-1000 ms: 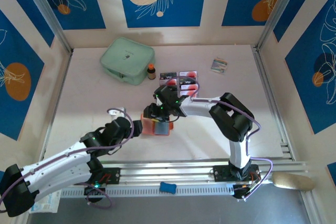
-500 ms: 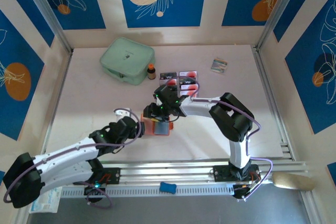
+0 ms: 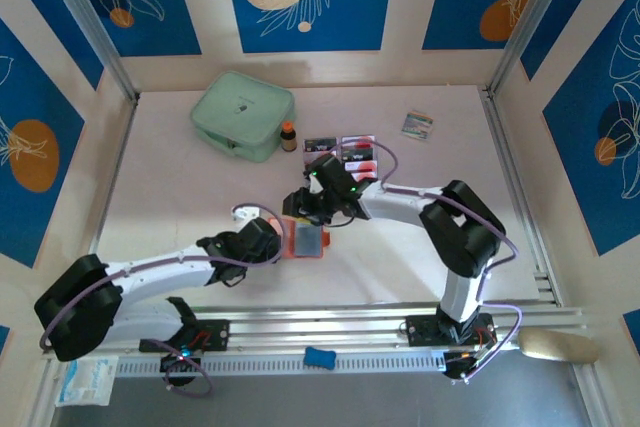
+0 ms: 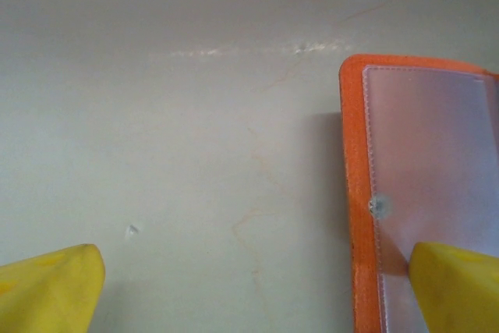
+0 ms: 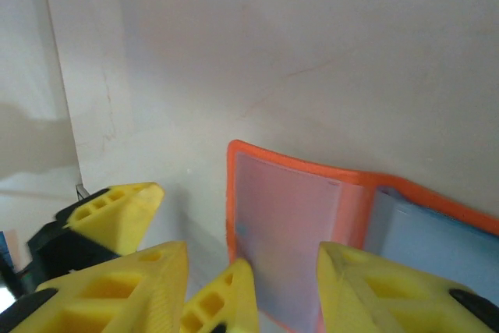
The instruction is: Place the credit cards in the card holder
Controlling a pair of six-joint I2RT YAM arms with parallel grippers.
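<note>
Left pincer (image 4: 257, 264) spread, right pincer (image 5: 284, 263) spread, card holder (image 4: 421, 154) sleeve close-up, credit cards (image 3: 358, 150) overhead

Bright, even overhead light with soft shadows; both wrist views are blurred up close, with faint tabletop glare.

pale table (image 3: 180, 187) | mint-green zip pouch (image 3: 242, 114) upper left | brown bottle (image 3: 288, 136) beside it | black and pale cards (image 3: 358, 144) upper middle | colourful packet (image 3: 417, 124) upper right | orange-red card holder (image 3: 304, 240) centre
</note>
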